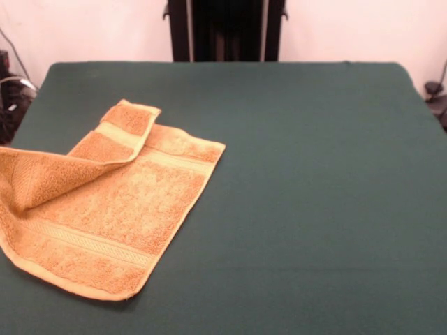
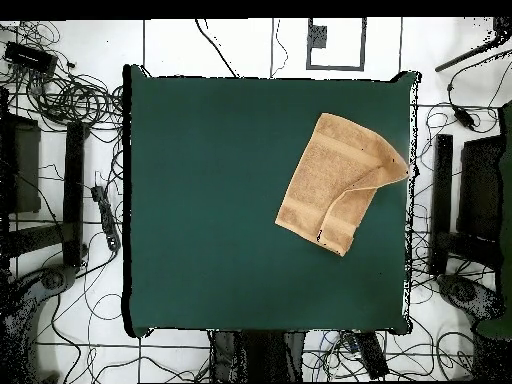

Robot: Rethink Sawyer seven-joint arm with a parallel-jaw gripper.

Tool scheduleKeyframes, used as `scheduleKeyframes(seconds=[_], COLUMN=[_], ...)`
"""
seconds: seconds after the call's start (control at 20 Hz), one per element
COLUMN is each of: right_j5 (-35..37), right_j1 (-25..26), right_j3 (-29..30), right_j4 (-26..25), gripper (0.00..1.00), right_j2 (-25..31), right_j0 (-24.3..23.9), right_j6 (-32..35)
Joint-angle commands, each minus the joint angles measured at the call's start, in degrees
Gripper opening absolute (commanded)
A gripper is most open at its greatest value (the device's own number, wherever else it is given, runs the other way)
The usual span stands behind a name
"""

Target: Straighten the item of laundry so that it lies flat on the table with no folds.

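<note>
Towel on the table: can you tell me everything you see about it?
The towel is golden-orange, fuzzy terry cloth with paler woven bands near its ends. It lies on the green table, close to one side edge. One corner is folded over onto the rest, so it is not flat. Only the table touches it.

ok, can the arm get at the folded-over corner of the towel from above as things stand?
Probably yes. The towel lies alone on the table, its folded flap on top and uncovered, with nothing over or beside it. The end effector is out of both views, and the towel sits near a table edge, so reach is unconfirmed.
</note>
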Motion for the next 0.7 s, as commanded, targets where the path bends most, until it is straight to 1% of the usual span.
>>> scheduleKeyframes(seconds=[0.05,0.4,0.7], right_j5=[8.58,11.47,13.48], right_j1=[2.84,5.15,6.98], right_j3=[-5.18,-11.04,-15.46], right_j4=[-2.12,-3.14,-4.62], gripper=[1.0,1.0,1.0], right_j2=[7.22,7.97,9.73], right_j0=[3.15,3.45,3.59], right_j6=[-21.1,-24.22,-28.04])
